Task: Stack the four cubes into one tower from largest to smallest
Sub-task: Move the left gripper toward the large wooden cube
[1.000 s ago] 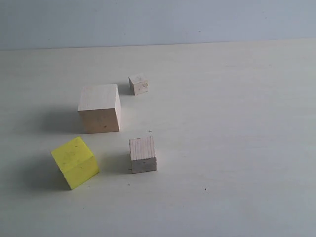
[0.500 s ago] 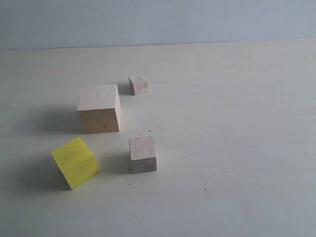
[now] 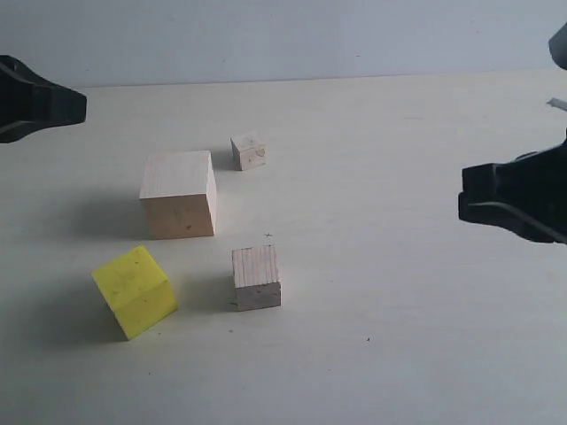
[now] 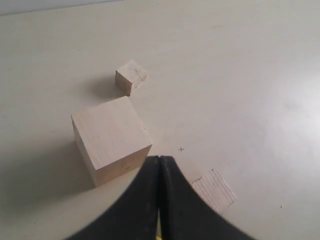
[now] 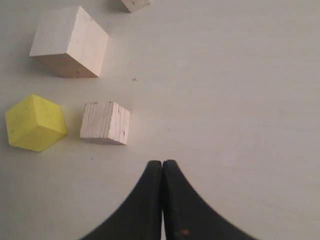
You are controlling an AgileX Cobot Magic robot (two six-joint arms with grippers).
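Fingers pressed shut and empty on both arms: left fingers [image 4: 142, 197] at the far-left edge, right fingers [image 5: 149, 196] at the right, both well apart from the cubes. On the counter [image 3: 399, 310], unstacked: largest cube [image 3: 179, 193], tiny cube [image 3: 249, 151] beyond it, yellow cube [image 3: 135, 290] near-left, small wood cube [image 3: 256, 277] to its right.

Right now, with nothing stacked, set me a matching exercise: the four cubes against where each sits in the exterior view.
Things:
1 largest wood cube
2 yellow cube
3 small wood cube
4 tiny wood cube

Places:
A front left of the group
B farthest back
C left, just behind the yellow one
D front right of the group

Pairs: 1-C, 2-A, 3-D, 4-B
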